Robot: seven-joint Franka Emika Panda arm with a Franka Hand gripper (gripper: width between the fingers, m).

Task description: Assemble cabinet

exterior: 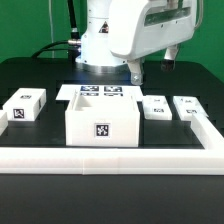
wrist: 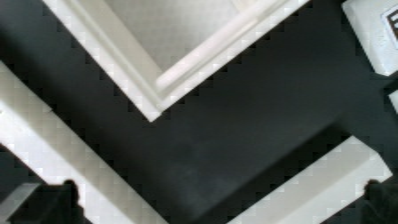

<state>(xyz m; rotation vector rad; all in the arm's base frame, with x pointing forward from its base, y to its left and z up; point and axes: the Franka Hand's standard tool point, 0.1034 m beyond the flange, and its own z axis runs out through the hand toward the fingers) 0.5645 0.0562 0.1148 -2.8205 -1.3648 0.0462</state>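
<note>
Cabinet (exterior: 101, 128) open-topped on black table (exterior: 45, 136)

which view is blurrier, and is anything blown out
Wrist view is softer: the cabinet corner's edges smear against the black table. Exterior view is sharper, tags readable, but the white arm is nearly blown out.

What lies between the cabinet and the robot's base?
The marker board lies flat between the cabinet and the robot's base; the exterior view shows it.
</note>
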